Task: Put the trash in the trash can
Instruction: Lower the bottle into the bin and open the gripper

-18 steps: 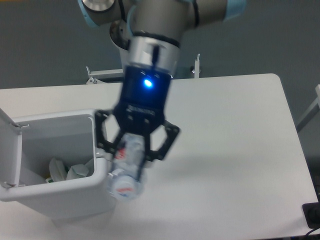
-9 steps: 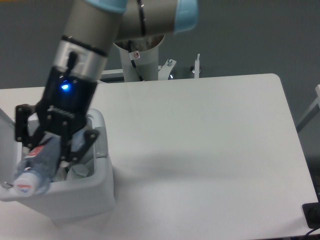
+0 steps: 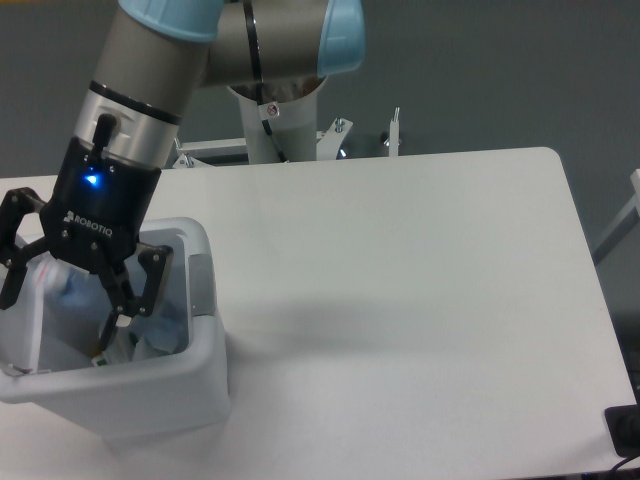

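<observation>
Gripper (image 3: 62,300) hovering over the white trash can (image 3: 150,385), jaws spread wide, crushed bottle (image 3: 75,290) loose between them, crumpled wrapper (image 3: 155,340) just below, all on white table (image 3: 420,300)

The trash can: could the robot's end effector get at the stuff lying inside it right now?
Probably yes. The end effector hangs open directly over the trash can, whose top looks uncovered, with white crumpled trash showing below it. Nothing visible blocks the way down.
</observation>
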Action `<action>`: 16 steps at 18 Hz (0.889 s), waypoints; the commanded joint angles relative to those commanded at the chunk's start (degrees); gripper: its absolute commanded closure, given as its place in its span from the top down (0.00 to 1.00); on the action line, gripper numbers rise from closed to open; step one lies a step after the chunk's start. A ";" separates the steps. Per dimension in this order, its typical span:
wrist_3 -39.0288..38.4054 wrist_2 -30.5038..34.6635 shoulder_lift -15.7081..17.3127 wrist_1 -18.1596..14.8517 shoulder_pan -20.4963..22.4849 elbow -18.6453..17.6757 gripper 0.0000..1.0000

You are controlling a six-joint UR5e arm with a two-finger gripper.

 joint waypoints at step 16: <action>34.54 33.40 4.83 -21.69 15.74 -0.96 1.00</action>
